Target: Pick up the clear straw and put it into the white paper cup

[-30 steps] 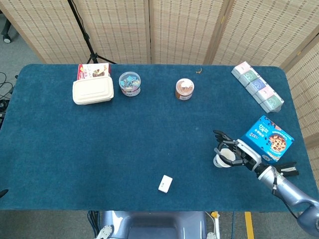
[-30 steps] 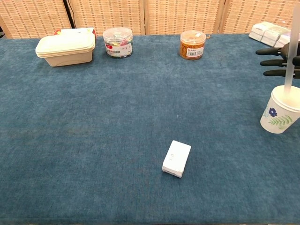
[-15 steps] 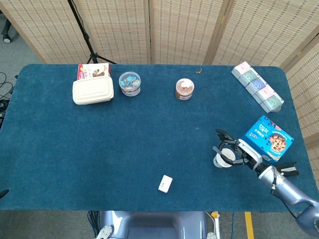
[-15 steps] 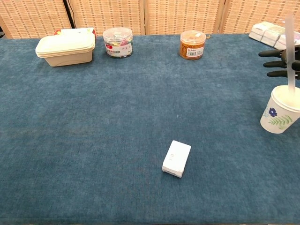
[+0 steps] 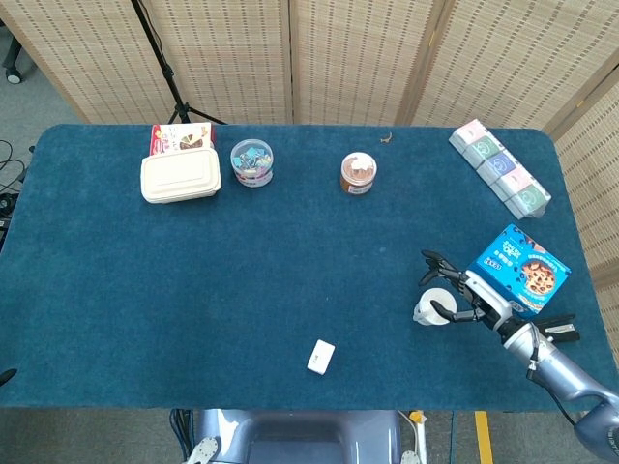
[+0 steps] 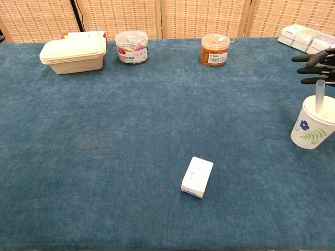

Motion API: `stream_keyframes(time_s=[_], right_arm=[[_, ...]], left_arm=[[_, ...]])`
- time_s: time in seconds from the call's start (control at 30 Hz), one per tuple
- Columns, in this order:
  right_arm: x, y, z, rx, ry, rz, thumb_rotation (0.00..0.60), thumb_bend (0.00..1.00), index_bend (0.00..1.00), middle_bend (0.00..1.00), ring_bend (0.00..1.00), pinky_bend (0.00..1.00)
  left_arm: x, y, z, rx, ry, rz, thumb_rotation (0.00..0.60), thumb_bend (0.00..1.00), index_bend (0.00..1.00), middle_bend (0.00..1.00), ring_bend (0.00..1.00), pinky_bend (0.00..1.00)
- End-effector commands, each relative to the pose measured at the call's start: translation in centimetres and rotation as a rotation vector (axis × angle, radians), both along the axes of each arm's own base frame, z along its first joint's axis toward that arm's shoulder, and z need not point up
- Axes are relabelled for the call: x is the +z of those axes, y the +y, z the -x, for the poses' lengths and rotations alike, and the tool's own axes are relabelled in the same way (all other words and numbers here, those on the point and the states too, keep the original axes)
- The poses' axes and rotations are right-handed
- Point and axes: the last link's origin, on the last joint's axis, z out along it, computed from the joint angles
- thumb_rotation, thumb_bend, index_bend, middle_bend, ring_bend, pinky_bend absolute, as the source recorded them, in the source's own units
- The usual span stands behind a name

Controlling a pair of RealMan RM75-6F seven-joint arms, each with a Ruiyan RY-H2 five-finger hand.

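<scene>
- The clear straw (image 6: 320, 95) stands upright in the white paper cup (image 6: 313, 125), long axis vertical.
- The right hand (image 6: 317, 66) hovers just above, fingers (image 6: 306, 58) spread, holding nothing.

I only get the fingertips of my right hand (image 6: 319, 65) in the chest view, rest cut by the frame edge. White paper cup (image 6: 313, 124) clipped there too, and it hides the clear straw's (image 6: 320, 95) lower part. Head view: straw too small to tell. Left hand just a fingertip at the left edge of the head view. Box (image 5: 178, 137) behind the clamshell container (image 5: 180, 176) at the far desk edge mostly hidden.
</scene>
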Motion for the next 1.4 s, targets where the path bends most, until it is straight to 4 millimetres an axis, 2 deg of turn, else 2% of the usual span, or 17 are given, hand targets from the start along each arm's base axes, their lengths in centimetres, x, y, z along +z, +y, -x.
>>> stream_keyframes(time_s=[0.03,0.27,0.47,0.53,0.57,0.63,0.67,0.7,0.77,0.93,1.07,1.3,1.4], right_arm=[[0.1,0.0,0.0,-0.002,0.0,0.004,0.6,0.64,0.36,0.0,0.0,0.0],[1.3,-0.2,-0.2,-0.005,-0.025,0.05,0.6,0.64,0.35,0.0,0.0,0.0],[3.1,-0.7,-0.7,-0.001,-0.034,0.109,0.6,0.64,0.33,0.0,0.0,0.0],[4.4,-0.8,-0.6,0.01,0.006,0.175,0.6,0.63,0.31,0.0,0.0,0.0],[4.7,-0.7,-0.6,0.013,0.031,0.199,0.6,0.59,0.28,0.0,0.0,0.0],[5.4,-0.7,-0.3,0.024,0.124,0.263,0.6,0.37,0.21,0.0,0.0,0.0],[5.9,-0.6,-0.1,0.036,0.207,0.317,0.6,0.19,0.16,0.0,0.0,0.0],[6.2,-0.4,0.0,0.041,0.264,0.359,0.6,0.08,0.13,0.0,0.0,0.0],[6.9,-0.2,0.4,0.041,0.428,0.468,0.6,0.0,0.11,0.0,0.0,0.0],[7.4,1.5,0.7,0.02,0.766,0.658,0.6,0.0,0.1,0.0,0.0,0.0],[7.6,3.4,0.5,0.011,0.925,0.744,0.6,0.0,0.09,0.0,0.0,0.0],[6.8,8.9,0.0,-0.026,1.088,0.824,0.6,0.0,0.06,0.0,0.0,0.0],[6.5,10.0,-0.1,-0.034,1.11,0.842,0.6,0.0,0.05,0.0,0.0,0.0]], left_arm=[[0.0,0.0,0.0,-0.001,0.0,0.0,0.6,0.0,0.0,0.0,0.0,0.0],[0.0,0.0,0.0,-0.002,-0.001,0.0,0.6,0.0,0.0,0.0,0.0,0.0],[0.1,-0.1,0.0,-0.005,-0.002,0.0,0.6,0.0,0.0,0.0,0.0,0.0],[0.2,-0.1,0.0,-0.005,-0.003,-0.004,0.6,0.0,0.0,0.0,0.0,0.0],[0.2,-0.1,0.0,-0.006,-0.004,-0.005,0.6,0.0,0.0,0.0,0.0,0.0],[0.2,-0.1,0.0,-0.008,-0.004,-0.006,0.6,0.0,0.0,0.0,0.0,0.0],[0.3,-0.1,0.0,-0.01,-0.004,-0.007,0.6,0.0,0.0,0.0,0.0,0.0],[0.3,-0.1,0.0,-0.012,-0.005,-0.009,0.6,0.0,0.0,0.0,0.0,0.0],[0.4,-0.2,0.0,-0.014,-0.007,-0.013,0.6,0.0,0.0,0.0,0.0,0.0],[0.7,-0.7,0.1,-0.022,-0.016,-0.027,0.6,0.0,0.0,0.0,0.0,0.0],[0.8,-1.0,0.1,-0.033,-0.018,-0.034,0.6,0.0,0.0,0.0,0.0,0.0],[0.8,-0.9,0.4,-0.03,-0.011,-0.044,0.6,0.0,0.0,0.0,0.0,0.0],[0.9,-0.8,0.5,-0.026,-0.009,-0.053,0.6,0.0,0.0,0.0,0.0,0.0]])
